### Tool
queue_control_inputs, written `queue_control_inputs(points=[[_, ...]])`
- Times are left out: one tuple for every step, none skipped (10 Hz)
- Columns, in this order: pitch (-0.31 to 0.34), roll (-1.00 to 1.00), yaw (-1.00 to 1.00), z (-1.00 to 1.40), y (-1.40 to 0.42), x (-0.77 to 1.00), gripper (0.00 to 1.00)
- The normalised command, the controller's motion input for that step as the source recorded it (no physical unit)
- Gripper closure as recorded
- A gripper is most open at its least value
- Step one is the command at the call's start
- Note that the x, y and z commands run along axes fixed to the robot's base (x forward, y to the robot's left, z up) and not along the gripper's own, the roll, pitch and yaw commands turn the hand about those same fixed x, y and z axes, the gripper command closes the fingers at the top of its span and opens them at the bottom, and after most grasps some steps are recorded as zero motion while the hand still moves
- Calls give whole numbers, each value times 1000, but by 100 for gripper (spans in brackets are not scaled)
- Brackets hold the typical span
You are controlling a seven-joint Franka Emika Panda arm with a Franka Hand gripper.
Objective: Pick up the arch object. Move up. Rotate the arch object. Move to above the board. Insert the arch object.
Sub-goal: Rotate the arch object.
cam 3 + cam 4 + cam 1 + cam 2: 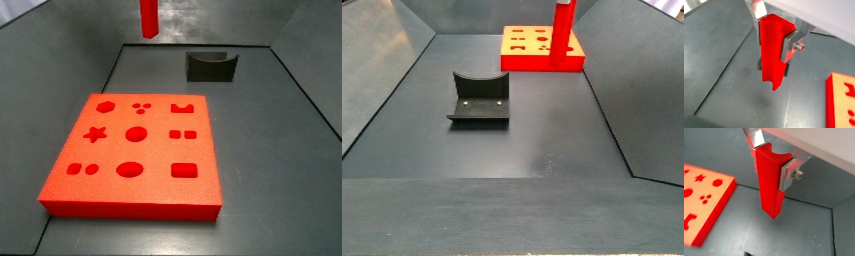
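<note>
The arch object [771, 55] [769, 183] is a tall bright red bar, and it hangs upright in my gripper [774, 27] [773, 157], which is shut on its upper end. The silver fingers [789, 46] [788, 174] press both its sides, and a curved notch shows between them. In both side views only the arch object [147, 18] [563, 28] shows, high above the floor, with the gripper out of frame. The board [134, 150] [543, 50] [843, 100] [704, 198] lies flat and red with shaped recesses. It is off to one side of the bar, not beneath it.
The dark fixture [211, 65] [480, 100] stands on the grey floor between the board and the far end of the bin. Sloped grey walls [382, 70] enclose the floor on all sides.
</note>
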Motion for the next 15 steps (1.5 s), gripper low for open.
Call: queue_control_inputs(points=[[90,-34,-1000,-15,30,51,100],[33,-13,-1000,0,0,0,100],[36,-14,-1000,2,0,0,100],[38,-15,-1000,2,2,0,100],[43,-17,-1000,3,5,1,100],[45,-18,-1000,4,6,2,100],[50,-20,-1000,5,8,3,100],[55,-22,-1000,6,10,4,100],[62,-25,-1000,6,10,4,100],[71,-28,-1000,7,11,5,100],[86,-35,-1000,8,12,7,100],[103,-42,-1000,9,12,8,100],[122,-50,-941,10,13,10,100],[119,-50,-624,12,13,13,100],[116,-50,-424,14,13,16,100]])
